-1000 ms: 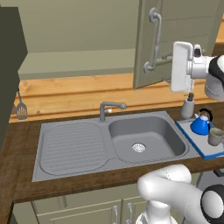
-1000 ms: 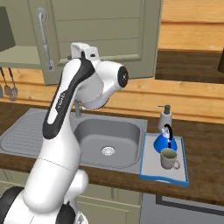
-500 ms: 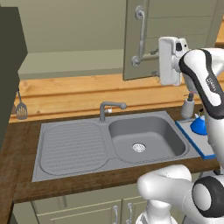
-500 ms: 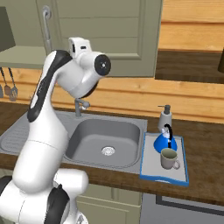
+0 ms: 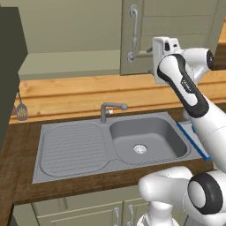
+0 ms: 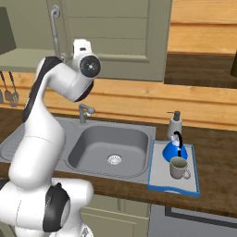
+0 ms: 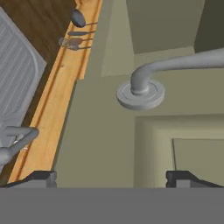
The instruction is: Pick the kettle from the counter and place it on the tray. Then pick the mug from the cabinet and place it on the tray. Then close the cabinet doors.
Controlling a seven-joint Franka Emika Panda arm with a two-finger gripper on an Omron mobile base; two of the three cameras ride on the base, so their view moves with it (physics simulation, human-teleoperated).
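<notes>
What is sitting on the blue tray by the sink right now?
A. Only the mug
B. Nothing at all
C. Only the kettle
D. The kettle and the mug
D: on the tray the blue kettle stands at the back with the grey mug just in front of it.

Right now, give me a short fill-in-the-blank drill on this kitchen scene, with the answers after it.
1. The kettle and the mug both stand on the ____.
2. The tray lies on the counter beside the ____.
3. The gripper is close to the cabinet door's silver ____.

Missing words: tray; sink; handle
</notes>
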